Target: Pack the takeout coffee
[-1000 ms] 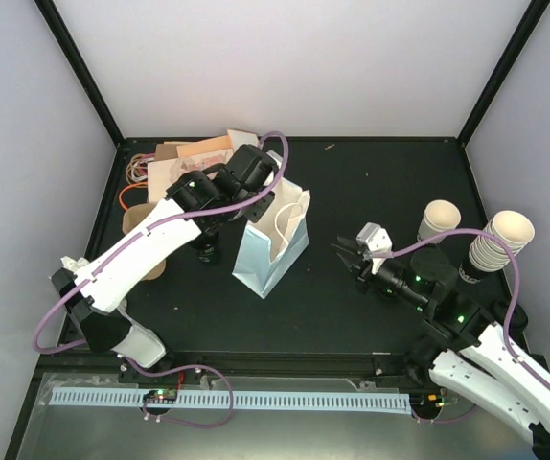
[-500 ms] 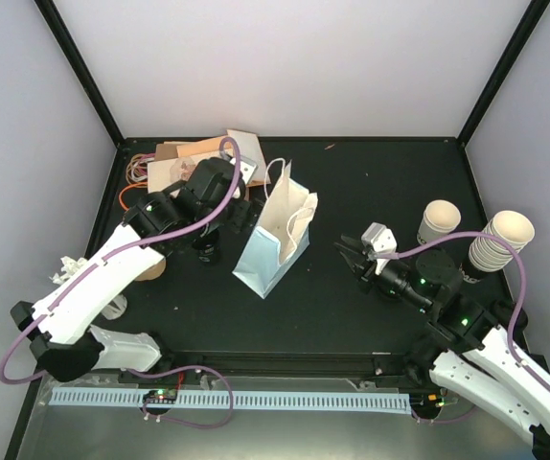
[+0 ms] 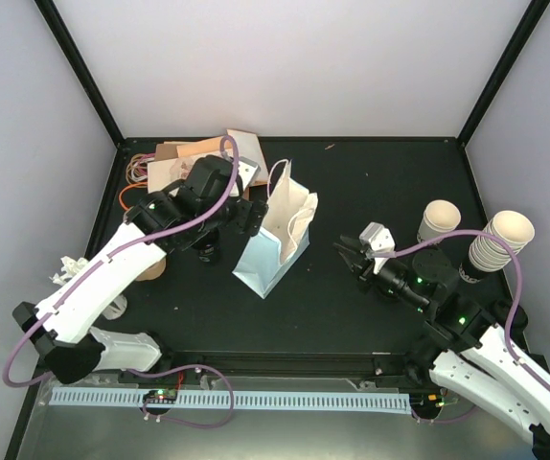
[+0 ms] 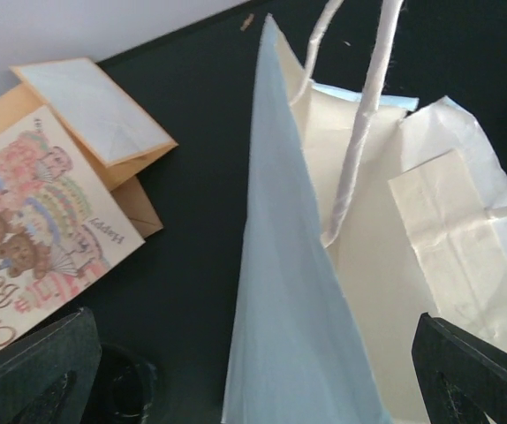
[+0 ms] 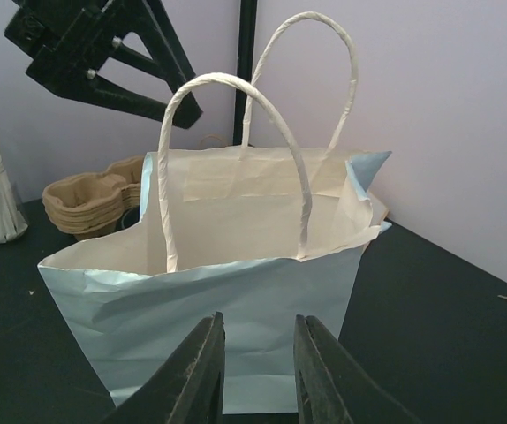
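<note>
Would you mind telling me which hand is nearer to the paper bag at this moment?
Left. The left hand hovers right at the paper bag's left wall; the right hand is off to the bag's right, with bare table between them.

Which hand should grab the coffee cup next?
Probably the left hand: it is wide open, right beside the takeout coffee. The right hand sits across the paper bag, fingers nearly together.

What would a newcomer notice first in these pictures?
The pale blue paper bag with white handles, standing open mid-table. The left gripper hangs wide open by its left edge, while the right gripper points at it from the right. Lidless cream cups stand stacked at the right edge.
</note>
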